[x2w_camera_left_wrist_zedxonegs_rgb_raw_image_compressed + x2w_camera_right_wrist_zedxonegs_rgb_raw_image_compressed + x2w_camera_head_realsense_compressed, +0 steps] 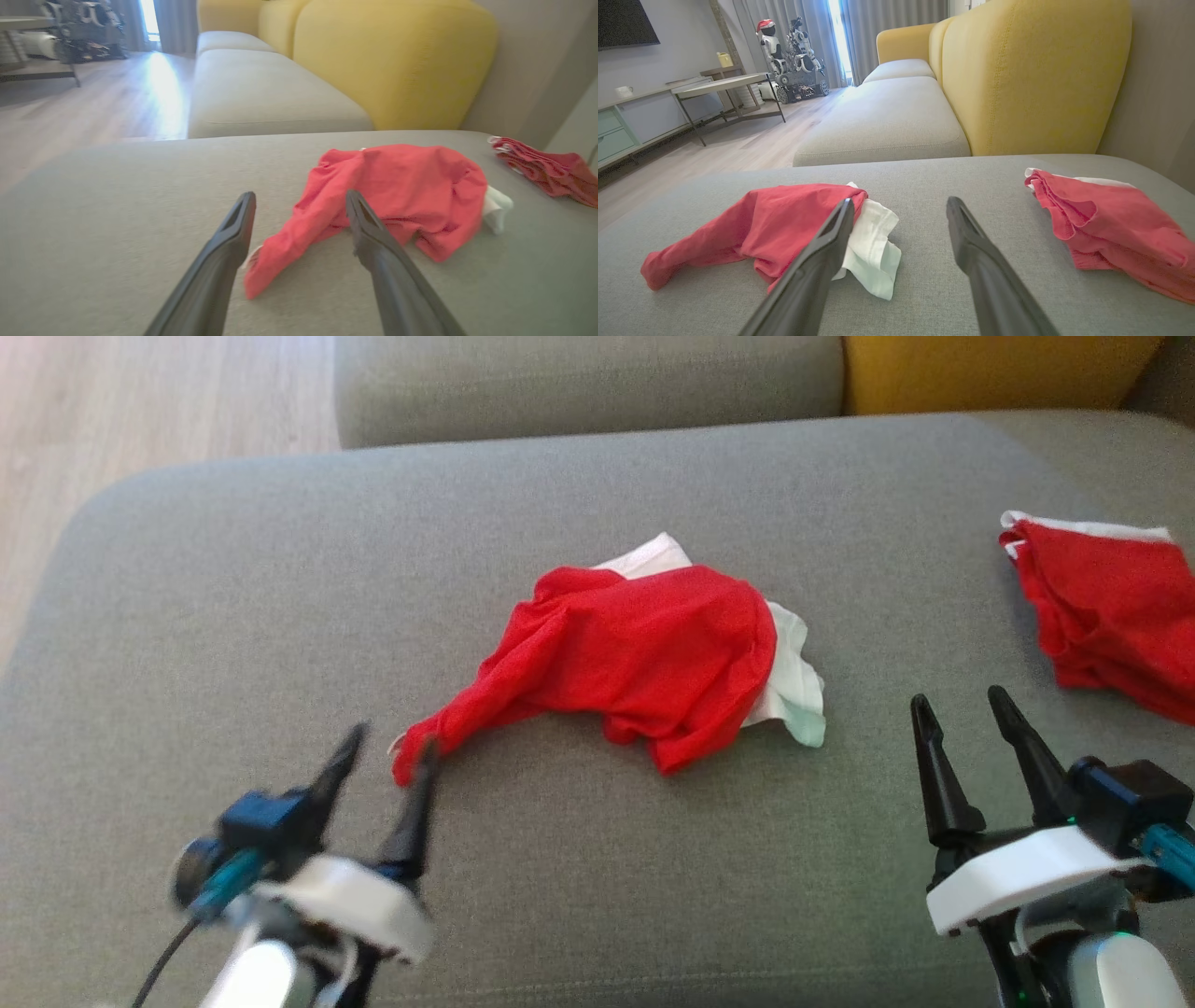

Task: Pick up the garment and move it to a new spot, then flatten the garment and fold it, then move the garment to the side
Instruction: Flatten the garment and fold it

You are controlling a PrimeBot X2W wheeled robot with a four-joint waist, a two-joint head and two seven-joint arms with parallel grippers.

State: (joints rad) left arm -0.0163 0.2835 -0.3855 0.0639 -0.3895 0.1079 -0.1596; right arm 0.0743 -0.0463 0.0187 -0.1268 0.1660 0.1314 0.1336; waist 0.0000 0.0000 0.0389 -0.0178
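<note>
**A:** Two grippers, both empty. At 7 o'clock the left gripper [392, 747] has its fingers spread wide with the tip of the red tail between them; can't tell if there's contact. At 5 o'clock the right gripper [960, 702] also has its fingers apart, over bare cushion.

**B:** Where's the target?

**A:** The garment [644, 653] is dead centre on the grey sofa cushion [233, 616], in a crumpled heap. The red tail runs out toward 8 o'clock. White fabric pokes out at 12 and 4 o'clock.

**B:** Handling?

**A:** Looks like thin knit: light, limp, no stiffness. I expect it to drape, bunch and drag on the cushion weave. I'd pinch the tail tip with the left, then a red edge near the white at 4 o'clock with the right, so it hangs open for flattening. Grab too many layers and it likely lifts as a ball.

**B:** Anything further out?

**A:** A second red garment [1111, 607] at 2 o'clock, well apart, so leave it. Beyond that, the yellow backrest [990, 369] at 1 o'clock and the wood floor [140, 392] at 11.
</note>
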